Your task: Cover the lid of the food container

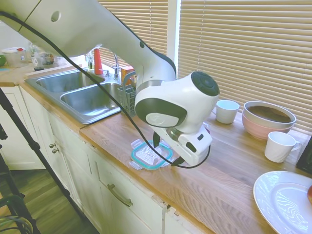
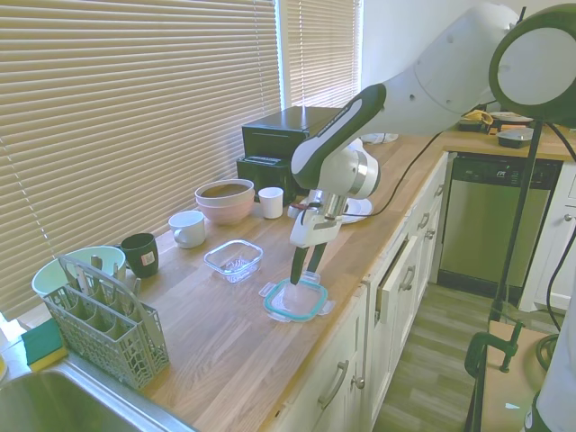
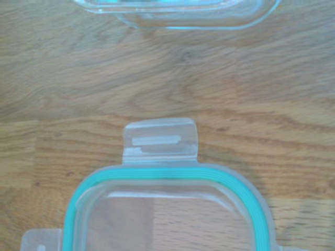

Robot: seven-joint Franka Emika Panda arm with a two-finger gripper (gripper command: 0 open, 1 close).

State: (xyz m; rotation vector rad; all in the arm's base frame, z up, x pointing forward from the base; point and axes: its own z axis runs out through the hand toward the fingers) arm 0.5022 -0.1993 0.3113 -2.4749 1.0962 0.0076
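Lid (image 2: 294, 300) flat on counter (image 2: 225, 342) near front edge, food container (image 2: 233, 259) just behind it, apart.

First exterior view looks along the counter (image 1: 229, 170) from the sink (image 1: 83, 95) end; second faces back. Both share the lid (image 1: 150, 155). Wrist view hangs close above it.

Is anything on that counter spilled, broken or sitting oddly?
Nothing looks spilled or broken. The one thing not in its place is the lid, lying flat near the counter's front edge, apart from the empty food container. The gripper stands over the lid, its fingers apart.
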